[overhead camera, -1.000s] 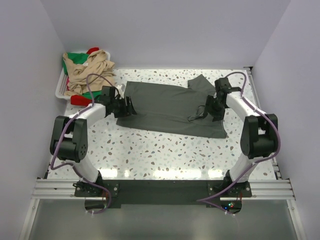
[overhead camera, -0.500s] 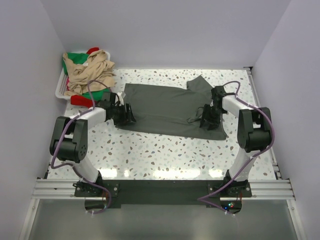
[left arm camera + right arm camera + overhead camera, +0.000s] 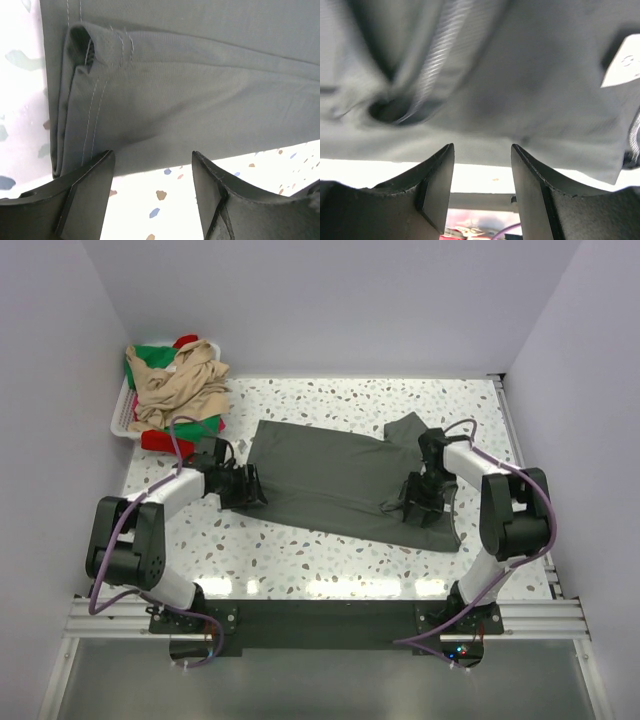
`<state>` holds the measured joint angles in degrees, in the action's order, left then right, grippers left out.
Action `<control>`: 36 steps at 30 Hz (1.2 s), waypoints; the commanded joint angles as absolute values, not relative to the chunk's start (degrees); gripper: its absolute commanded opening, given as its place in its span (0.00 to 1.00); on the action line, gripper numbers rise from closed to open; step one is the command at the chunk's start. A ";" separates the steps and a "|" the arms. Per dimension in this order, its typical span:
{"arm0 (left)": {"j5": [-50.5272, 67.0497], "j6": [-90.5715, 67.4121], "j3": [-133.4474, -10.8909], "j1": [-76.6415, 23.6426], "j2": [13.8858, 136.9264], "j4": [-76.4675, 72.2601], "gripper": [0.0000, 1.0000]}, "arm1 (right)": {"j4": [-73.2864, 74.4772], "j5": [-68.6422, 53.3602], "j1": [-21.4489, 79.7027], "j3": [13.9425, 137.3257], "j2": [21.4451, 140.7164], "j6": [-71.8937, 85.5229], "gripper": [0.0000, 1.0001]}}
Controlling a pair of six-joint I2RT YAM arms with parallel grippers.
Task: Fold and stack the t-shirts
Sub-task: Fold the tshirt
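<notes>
From above, the grey shirt (image 3: 335,472) lies spread across the middle of the table (image 3: 320,560). The left gripper (image 3: 246,486) is at its left edge and the right gripper (image 3: 415,502) on its right part, near the neck. The beige shirt (image 3: 180,385), green shirt (image 3: 148,355) and red shirt (image 3: 158,440) sit heaped in the basket (image 3: 119,422) at the far left corner, so we judge the folding has barely begun. From this height we cannot tell how either pair of jaws stands.

The left wrist view settles that for its side. The fingers (image 3: 87,182) are spread apart, clamped on nothing, and the shirt's edge just reaches the gap between their tips. It also shows the hem (image 3: 95,110) doubled under at the corner, which the top view hides. If we close here we may catch only one layer, and the corner could slip free on the lift.

The right wrist view is blurred, but its fingers (image 3: 437,175) are plainly apart, with bunched cloth just beyond the tips and the white label (image 3: 621,65) off to the right. The rumpling is the worry here. A grip on a loose ridge and not the true edge would, we think, skew the fold, and unequal pulls by the two arms would drag the shirt sideways.
</notes>
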<state>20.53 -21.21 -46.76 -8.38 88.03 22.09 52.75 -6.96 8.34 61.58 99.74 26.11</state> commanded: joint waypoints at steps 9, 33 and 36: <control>22.50 -19.51 -51.77 -8.35 84.73 25.75 0.69 | 52.91 -8.09 13.01 70.13 101.86 27.69 0.51; 20.39 -19.07 -48.43 -8.26 86.31 23.20 0.69 | 43.07 -11.42 14.15 80.15 110.12 24.35 0.39; 20.22 -18.81 -48.34 -8.26 86.48 23.38 0.69 | 43.77 -12.13 14.76 82.44 111.88 23.82 0.31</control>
<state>20.56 -20.32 -48.75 -8.38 86.39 24.82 44.82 -9.72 13.98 79.68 110.69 25.10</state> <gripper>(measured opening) 0.689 0.333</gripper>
